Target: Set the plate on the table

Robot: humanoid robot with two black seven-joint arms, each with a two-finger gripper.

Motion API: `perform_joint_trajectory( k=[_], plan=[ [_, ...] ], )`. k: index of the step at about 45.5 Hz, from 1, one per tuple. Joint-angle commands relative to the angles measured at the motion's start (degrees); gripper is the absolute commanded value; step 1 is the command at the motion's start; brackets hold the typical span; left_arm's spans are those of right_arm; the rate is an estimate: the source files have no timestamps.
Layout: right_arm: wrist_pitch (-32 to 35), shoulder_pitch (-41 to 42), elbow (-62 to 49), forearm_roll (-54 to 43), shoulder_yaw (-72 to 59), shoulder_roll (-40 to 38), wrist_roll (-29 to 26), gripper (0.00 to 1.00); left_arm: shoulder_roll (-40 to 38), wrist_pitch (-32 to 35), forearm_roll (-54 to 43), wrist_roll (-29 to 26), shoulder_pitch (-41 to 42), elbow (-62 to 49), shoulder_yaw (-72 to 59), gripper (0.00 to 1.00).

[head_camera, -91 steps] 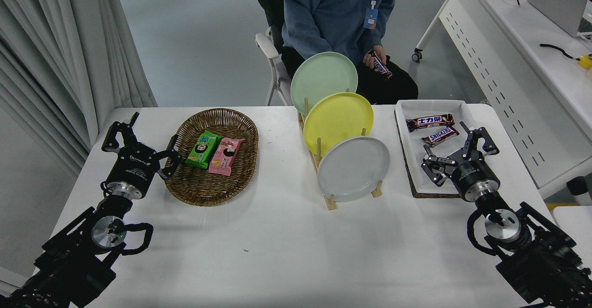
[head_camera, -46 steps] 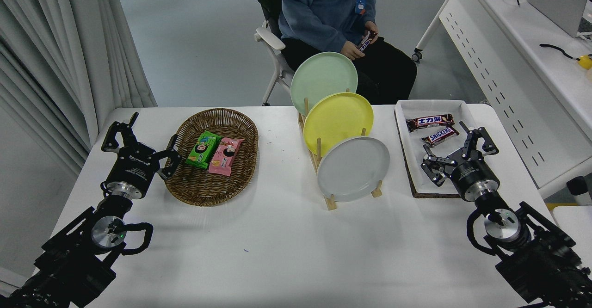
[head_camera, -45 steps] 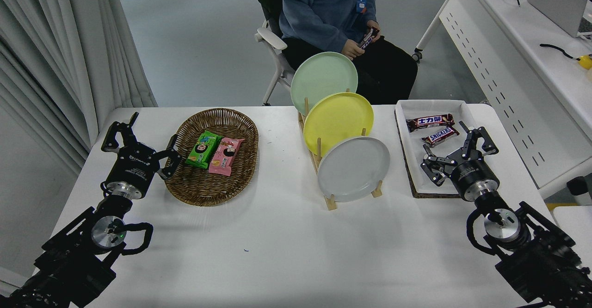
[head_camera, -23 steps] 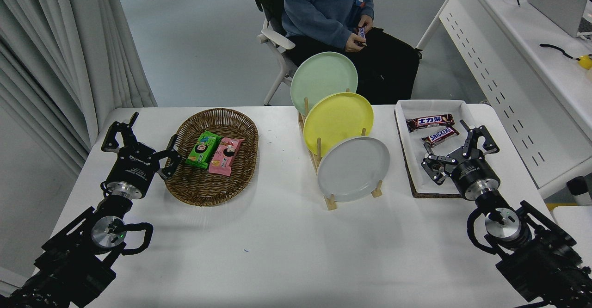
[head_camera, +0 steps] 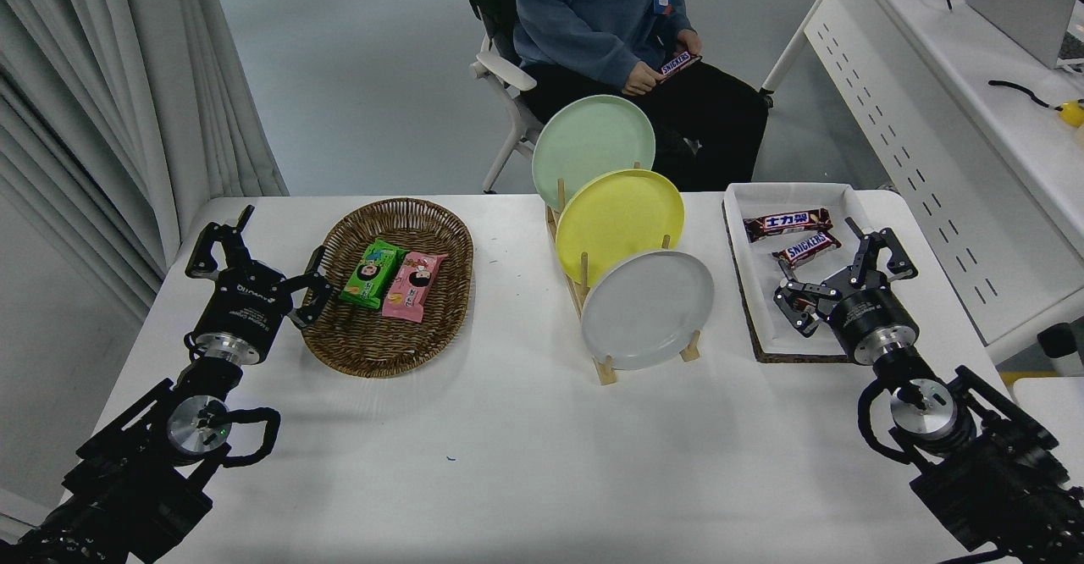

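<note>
The light grey plate (head_camera: 648, 308) stands on edge in the front slot of a wooden rack (head_camera: 603, 371) on the white table (head_camera: 525, 471). A yellow plate (head_camera: 619, 223) and a pale green plate (head_camera: 593, 147) stand behind it. My right gripper (head_camera: 843, 272) is open and empty, over the near right part of the white tray (head_camera: 756, 310), well to the right of the grey plate. My left gripper (head_camera: 254, 259) is open and parked at the lower left, beside the basket.
A wicker basket (head_camera: 391, 286) holds a green packet (head_camera: 371, 274) and a pink packet (head_camera: 413, 286). The tray holds three chocolate bars (head_camera: 788, 223). A person (head_camera: 622, 30) sits beyond the table's far edge, holding a bar. A white desk (head_camera: 948, 115) stands at the right.
My right gripper has risen very slightly. The person has moved their hands and the bar. The plates and the left arm have not moved.
</note>
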Motion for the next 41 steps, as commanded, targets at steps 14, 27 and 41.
perform_joint_trajectory(
  k=[14,27,41],
  plan=[
    [-0.3,9.1,1.0,0.0,-33.4,-12.9,-0.3,0.99,0.0,0.1,0.0,0.0,0.0,0.0,0.0,1.0],
    [0.3,20.5,20.2,9.6,-59.7,-25.7,-0.6,0.99,0.0,0.1,0.0,0.0,0.0,0.0,0.0,1.0],
    [0.6,32.5,33.5,14.5,-76.6,-31.8,-0.6,0.99,0.0,0.1,0.0,0.0,0.0,-0.1,0.0,1.0]
  ],
)
